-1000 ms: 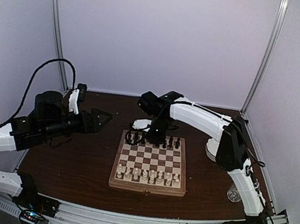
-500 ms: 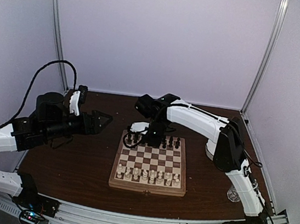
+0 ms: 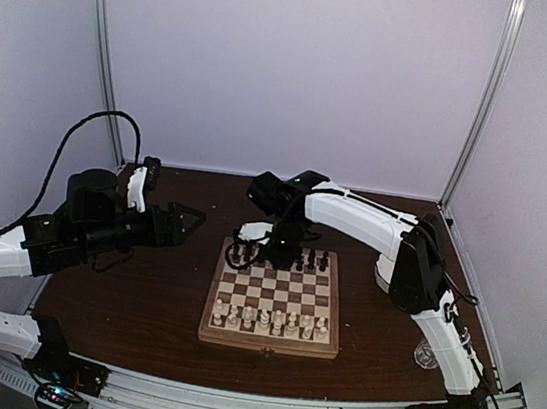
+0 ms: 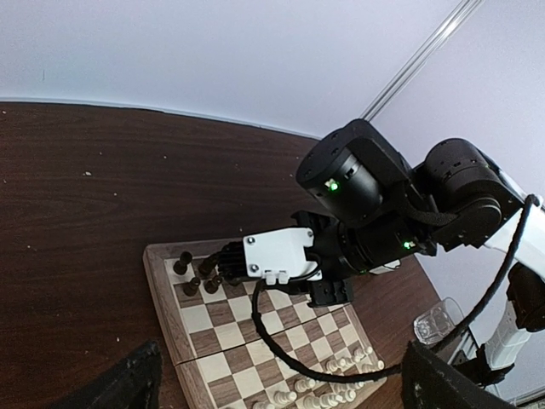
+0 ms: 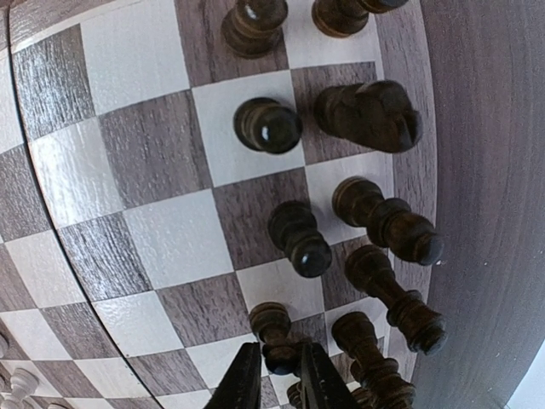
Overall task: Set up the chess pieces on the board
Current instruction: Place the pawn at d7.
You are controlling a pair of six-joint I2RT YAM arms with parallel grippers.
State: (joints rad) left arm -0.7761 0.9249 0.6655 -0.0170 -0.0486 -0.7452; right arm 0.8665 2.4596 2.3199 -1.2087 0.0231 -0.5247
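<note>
The right end effector [image 4: 224, 258] hangs over dark chess pieces [image 4: 182, 265] at the middle of the board's far edge.

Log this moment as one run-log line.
right gripper: jaws flank dark pawn on board, grip unclear | left gripper: open, empty, left of board

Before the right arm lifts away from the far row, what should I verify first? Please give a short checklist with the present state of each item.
1. The dark pawn between the fingers of the right gripper stands on the board: ok.
2. Right gripper free of that pawn: cannot tell; its fingers lie close on both sides.
3. Room beside the fingers: not ok; other dark pieces crowd the pawn.
4. Left gripper open, off to the board's side: ok.
5. White pieces standing in the near rows: ok.
</note>
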